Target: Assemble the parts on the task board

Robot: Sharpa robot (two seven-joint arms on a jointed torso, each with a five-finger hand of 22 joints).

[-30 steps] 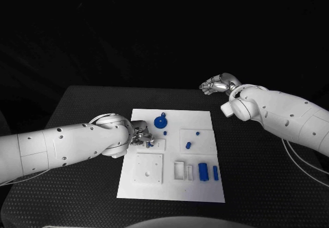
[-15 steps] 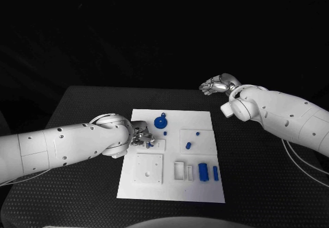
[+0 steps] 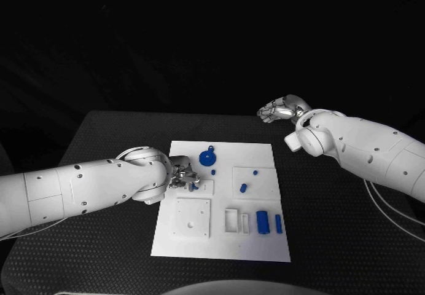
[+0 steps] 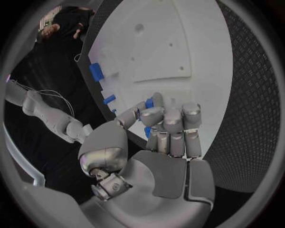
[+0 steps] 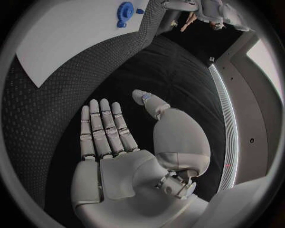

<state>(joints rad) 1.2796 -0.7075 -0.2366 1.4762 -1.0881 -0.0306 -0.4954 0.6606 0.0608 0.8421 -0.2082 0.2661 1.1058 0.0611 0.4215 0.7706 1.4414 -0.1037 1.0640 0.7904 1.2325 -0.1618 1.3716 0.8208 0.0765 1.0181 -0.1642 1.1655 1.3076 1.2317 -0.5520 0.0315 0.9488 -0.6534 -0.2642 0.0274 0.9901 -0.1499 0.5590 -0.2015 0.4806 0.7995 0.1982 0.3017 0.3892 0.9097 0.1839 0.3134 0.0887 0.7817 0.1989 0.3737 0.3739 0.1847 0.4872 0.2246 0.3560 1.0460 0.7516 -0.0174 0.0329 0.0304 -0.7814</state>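
The white task board (image 3: 222,246) lies in the middle of the black table. My left hand (image 3: 183,177) hovers over the board's left side with its fingers curled, pinching a small blue part (image 4: 148,102) between thumb and fingers. A blue gear (image 3: 207,158) stands on the board just beyond that hand. Two small blue pegs (image 3: 242,187) sit on a raised white square (image 3: 258,190) to the right. A blue cylinder (image 3: 262,221) and a thin blue bar (image 3: 278,224) lie near the board's right edge. My right hand (image 3: 282,110) hangs over the table past the board's far right corner, fingers stretched out and holding nothing.
A white block with holes (image 3: 192,217) and a white slotted frame (image 3: 236,221) are fixed on the near half of the board. In the right wrist view the gear (image 5: 125,8) and the board's corner (image 5: 71,38) lie well away from the flat hand (image 5: 113,137).
The left hand's fingers have stayed still over the board's left side. The right arm has not moved.
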